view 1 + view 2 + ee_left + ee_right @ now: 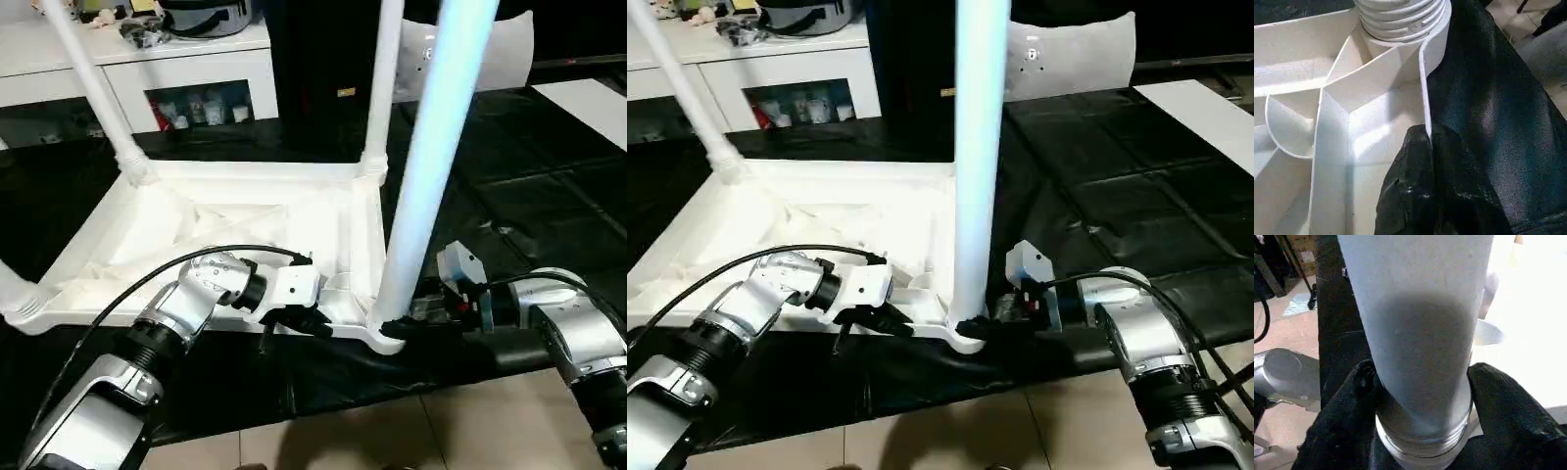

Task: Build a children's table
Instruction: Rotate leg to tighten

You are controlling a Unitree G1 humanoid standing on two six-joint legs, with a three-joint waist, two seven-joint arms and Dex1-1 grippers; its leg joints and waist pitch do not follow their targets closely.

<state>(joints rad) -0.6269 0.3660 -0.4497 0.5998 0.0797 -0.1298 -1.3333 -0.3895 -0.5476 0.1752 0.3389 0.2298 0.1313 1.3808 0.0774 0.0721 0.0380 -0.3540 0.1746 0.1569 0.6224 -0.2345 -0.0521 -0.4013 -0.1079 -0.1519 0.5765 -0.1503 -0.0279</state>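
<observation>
The children's table lies upside down on a black mat, its ribbed white underside [245, 211] facing up. Legs stand in the far left socket [93, 88], the far right socket [382, 88] and the near right socket [431, 157]; a fourth leg [15, 289] shows at the near left corner. My left gripper [309, 321] is shut on the table's front rim [1425, 88], just left of the near right corner. My right gripper [402, 328] is at the base of the near right leg [1420, 333], one black finger [1352, 401] pressed against each side of it, just above the threaded collar.
A white cabinet with glass doors [196, 69] stands behind the table, beside a dark upright panel [323, 69]. The black mat [509, 196] stretches to the right, where a white board [588, 103] lies. Tiled floor [441, 431] runs along the near edge.
</observation>
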